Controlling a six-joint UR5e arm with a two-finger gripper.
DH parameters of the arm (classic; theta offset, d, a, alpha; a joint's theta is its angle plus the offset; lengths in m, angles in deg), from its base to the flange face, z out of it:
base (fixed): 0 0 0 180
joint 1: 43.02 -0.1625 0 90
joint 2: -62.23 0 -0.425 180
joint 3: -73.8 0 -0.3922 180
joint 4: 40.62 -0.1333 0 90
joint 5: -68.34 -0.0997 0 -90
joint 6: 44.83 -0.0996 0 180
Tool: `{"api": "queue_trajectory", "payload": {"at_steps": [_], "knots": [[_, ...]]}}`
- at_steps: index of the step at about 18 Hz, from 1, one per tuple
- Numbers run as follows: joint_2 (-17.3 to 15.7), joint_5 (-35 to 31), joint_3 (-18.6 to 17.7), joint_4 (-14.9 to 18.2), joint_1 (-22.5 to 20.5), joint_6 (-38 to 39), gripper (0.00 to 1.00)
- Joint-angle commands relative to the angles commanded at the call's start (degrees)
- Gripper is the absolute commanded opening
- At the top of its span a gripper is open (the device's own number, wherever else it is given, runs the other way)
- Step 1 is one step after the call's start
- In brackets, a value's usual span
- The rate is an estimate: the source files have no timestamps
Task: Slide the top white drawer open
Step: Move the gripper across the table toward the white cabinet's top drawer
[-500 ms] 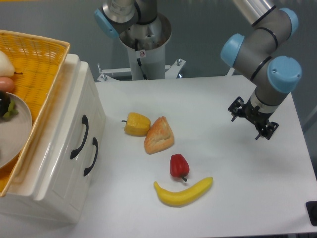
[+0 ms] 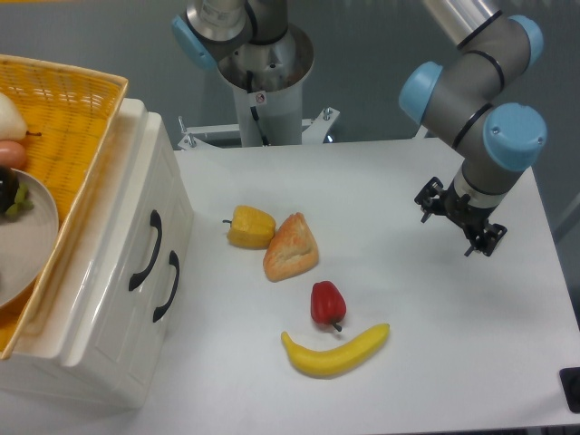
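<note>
The white cabinet stands at the left of the table. Its top white drawer (image 2: pixel 136 231) is shut, flush with the cabinet front, with a curved black handle (image 2: pixel 146 251). The lower drawer's handle (image 2: pixel 167 286) sits just beside it. My gripper (image 2: pixel 458 222) hangs far to the right above the table, well away from the cabinet. It points down, and its fingers are wide open.
A yellow woven basket (image 2: pixel 63 100) holding a plate and fruit rests on top of the cabinet. On the table between cabinet and gripper lie a yellow pepper (image 2: pixel 250 227), a bread piece (image 2: pixel 291 247), a red pepper (image 2: pixel 327 303) and a banana (image 2: pixel 334 352).
The arm has barely moved. The drawer and table objects have not moved.
</note>
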Motion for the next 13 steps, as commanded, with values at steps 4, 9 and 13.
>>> {"api": "queue_trajectory", "payload": {"at_steps": [4, 9, 13], "knots": [[-1.23, 1.41, -3.26, -1.41, -0.79, 0.35, 1.0], [-3.51, -0.95, -6.25, -3.08, -0.09, 3.68, 1.0], [-6.59, -4.57, -6.25, -1.24, 4.38, 16.38, 1.0]]}}
